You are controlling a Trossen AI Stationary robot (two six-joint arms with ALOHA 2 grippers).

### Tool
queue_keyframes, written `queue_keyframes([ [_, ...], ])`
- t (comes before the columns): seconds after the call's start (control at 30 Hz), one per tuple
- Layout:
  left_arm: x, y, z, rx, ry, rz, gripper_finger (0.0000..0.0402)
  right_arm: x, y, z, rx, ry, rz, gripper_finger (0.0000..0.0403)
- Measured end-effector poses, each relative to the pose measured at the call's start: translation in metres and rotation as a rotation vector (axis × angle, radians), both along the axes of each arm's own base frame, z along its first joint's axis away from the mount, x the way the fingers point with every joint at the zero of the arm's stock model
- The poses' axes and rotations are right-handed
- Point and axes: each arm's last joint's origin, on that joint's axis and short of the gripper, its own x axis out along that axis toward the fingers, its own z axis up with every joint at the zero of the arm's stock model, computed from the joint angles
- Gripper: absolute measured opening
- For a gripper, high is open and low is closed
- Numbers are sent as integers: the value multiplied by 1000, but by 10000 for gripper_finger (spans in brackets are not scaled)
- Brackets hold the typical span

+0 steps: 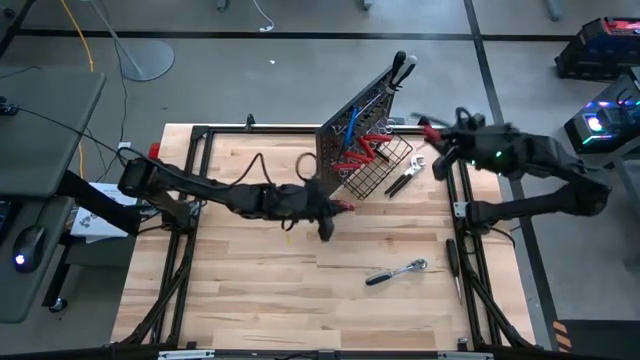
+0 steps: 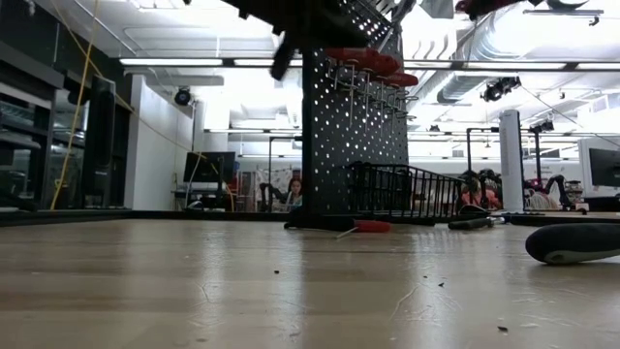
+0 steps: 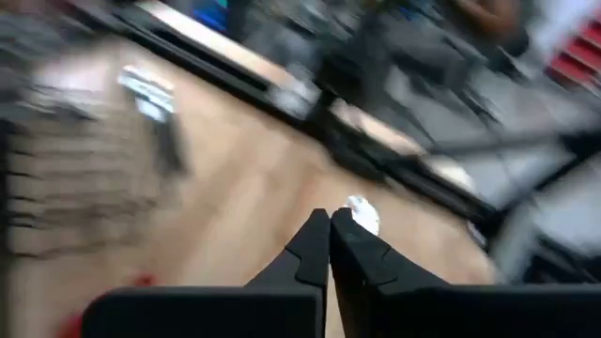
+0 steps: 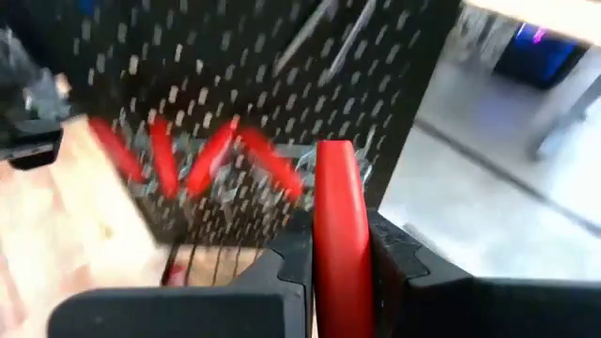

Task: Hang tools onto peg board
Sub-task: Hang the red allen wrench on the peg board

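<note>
pale wood table (image 1: pixel 260 290), shiny chrome ratchet (image 1: pixel 397 272).

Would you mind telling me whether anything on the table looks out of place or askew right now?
Yes. The peg board stands turned at an angle to the table edges. A chrome ratchet lies loose on the wood, and a red-handled screwdriver lies flat at the board's foot. The right gripper holds another red handle.

A robotics lab or workshop — exposed silver ceiling ducts (image 2: pixel 465 78) and long fluorescent strip lights (image 2: pixel 223 62) hang over an open floor. People sit at distant computer monitors (image 2: pixel 603 167), cables trail across grey flooring (image 1: pixel 300 70), and a pale wooden worktable (image 1: pixel 300 290) sits in a black metal frame (image 1: pixel 185 250).
</note>
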Motion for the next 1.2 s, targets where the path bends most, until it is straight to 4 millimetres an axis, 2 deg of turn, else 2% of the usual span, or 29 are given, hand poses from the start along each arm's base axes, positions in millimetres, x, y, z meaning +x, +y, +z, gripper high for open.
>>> queue_keyframes([
  [0.13, -9, 8, 10, 71, -9, 227, 1, -3, -13, 11, -70, -60, 44, 41],
  [0.23, -15, 11, 13, 118, 12, 305, 0, 0, -21, 13, -94, -44, 88, 41],
  [0.37, -27, 6, 15, 88, 63, 386, 0, 12, -37, 10, -105, -1, 171, 41],
  [0.43, -38, 1, 16, 81, 105, 418, 0, 17, -47, 9, -112, 0, 190, 41],
  [0.6, -67, -2, 35, 132, 121, 520, 0, 22, -69, 8, -91, -25, 232, 41],
  [0.77, -80, 24, 28, 242, 295, 601, 0, 32, -83, 0, -80, 18, 284, 41],
  [1.07, -75, 68, 22, 278, 358, 707, 0, 51, -96, -9, -32, 21, 299, 41],
  [1.2, -76, 83, 21, 291, 390, 733, 0, 54, -93, -10, 34, -19, 305, 41],
])
